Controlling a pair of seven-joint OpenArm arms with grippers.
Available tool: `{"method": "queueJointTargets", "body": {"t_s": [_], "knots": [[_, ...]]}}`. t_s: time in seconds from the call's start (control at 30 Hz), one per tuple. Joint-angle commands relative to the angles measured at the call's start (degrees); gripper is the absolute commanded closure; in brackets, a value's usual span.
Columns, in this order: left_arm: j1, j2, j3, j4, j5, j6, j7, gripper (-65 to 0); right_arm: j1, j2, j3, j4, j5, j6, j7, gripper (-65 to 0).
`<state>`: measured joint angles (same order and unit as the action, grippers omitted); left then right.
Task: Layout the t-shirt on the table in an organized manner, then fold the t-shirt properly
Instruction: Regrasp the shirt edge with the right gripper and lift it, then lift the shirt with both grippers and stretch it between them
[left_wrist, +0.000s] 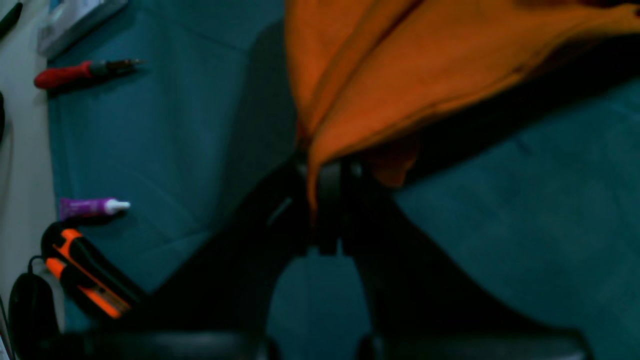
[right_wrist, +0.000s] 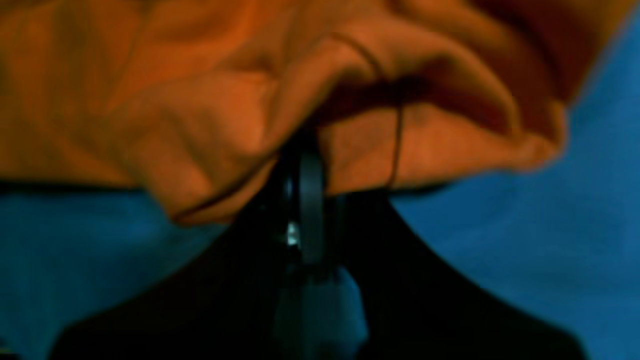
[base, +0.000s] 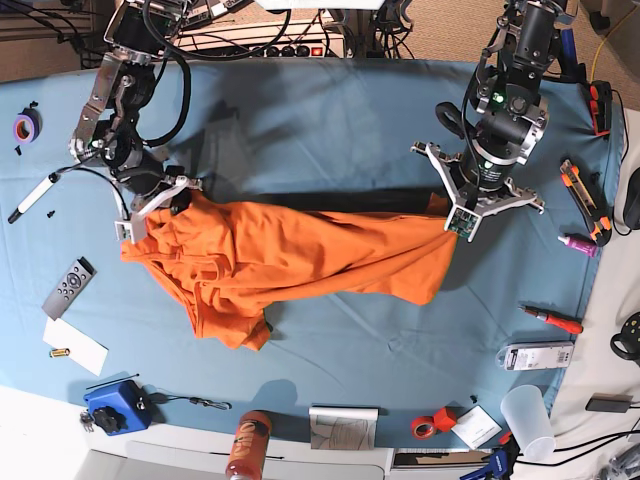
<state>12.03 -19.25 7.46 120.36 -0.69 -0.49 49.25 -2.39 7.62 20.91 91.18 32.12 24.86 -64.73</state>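
A wide table (base: 330, 110) under light-blue cloth fills the overhead view, with small tools and clutter along its edges. Across its middle lies the t-shirt (base: 290, 265), bright orange and plain, stretched left to right between two robot arms but still rumpled. It is far from flat: the right part hangs taut, while the left part bunches in deep folds, with a loose flap drooping toward the near side. The laying-out step looks only begun, and no folding has been done.

The left claw (left_wrist: 330, 175), on the right of the overhead view, is closed on the shirt's edge, lifting it so cloth drapes from the tips. The right claw (right_wrist: 307, 160), on the overhead view's left, is also clamped shut, pinching a crumpled hem well above the tabletop.
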Motion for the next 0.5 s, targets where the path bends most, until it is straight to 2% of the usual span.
{"method": "queueJointTargets", "body": {"t_s": [0.0, 0.23, 0.37, 0.47], "knots": [[-0.4, -0.4, -0.2, 1.0, 0.4, 0.4, -1.3, 0.0, 0.5, 0.5, 0.1, 1.5, 1.4, 0.0, -1.9, 0.0], [-0.4, -0.4, -0.2, 1.0, 0.5, 0.4, -1.2, 0.0, 0.5, 0.5, 0.2, 16.5, 7.7, 2.6, -6.7, 0.0], [-0.4, -0.4, -0.2, 1.0, 0.5, 0.4, -1.0, 0.0, -1.4, 0.5, 1.7, 27.7, 6.9, 2.6, -7.1, 0.0], [-0.4, -0.5, -0.2, 1.0, 1.3, 0.5, 1.5, 0.0, -5.5, 0.5, 6.1, 33.6, 7.2, 2.6, -6.8, 0.0]]}}
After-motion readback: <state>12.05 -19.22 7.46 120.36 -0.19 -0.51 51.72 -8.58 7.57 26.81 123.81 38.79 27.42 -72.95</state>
